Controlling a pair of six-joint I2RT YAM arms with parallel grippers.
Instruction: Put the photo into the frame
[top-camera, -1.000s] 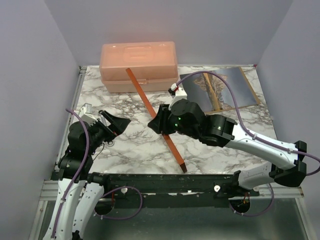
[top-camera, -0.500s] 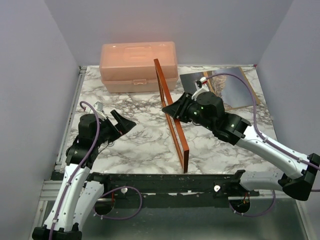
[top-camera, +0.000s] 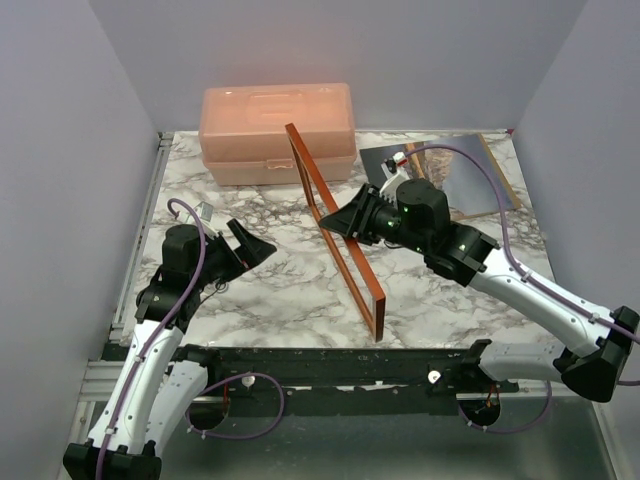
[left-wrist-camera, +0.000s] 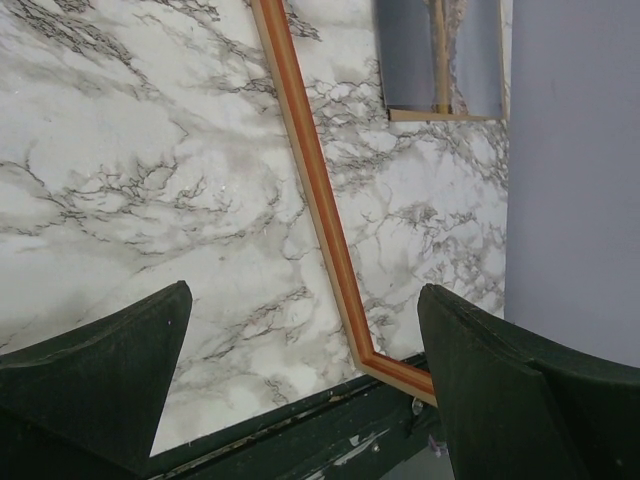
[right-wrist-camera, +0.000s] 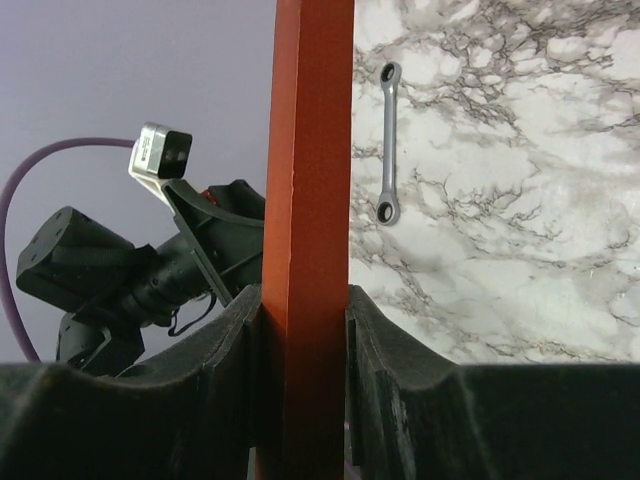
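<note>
left arm is bending at the elbow and leaning in toward the middle, its tool (top-camera: 252, 247) hanging wide open with the fingers pointing right. right arm is stretching out long from its base, wrist turning left, its tool (top-camera: 335, 222) pinching one rail of the frame (top-camera: 358, 275) between both fingers.

Enclosure bounded by three plain, matte lavender-grey walls: back wall (top-camera: 340, 50), left wall (top-camera: 60, 200), right wall (top-camera: 600, 150). No markings observed on them. The surface (top-camera: 265, 295) is white marble-patterned with grey-black veining and a slight sheen. A black rail (top-camera: 330, 362) runs along its near edge and a pale metal strip (top-camera: 150, 190) along its left edge. Lighting is even and diffuse; shadows are soft.
</note>
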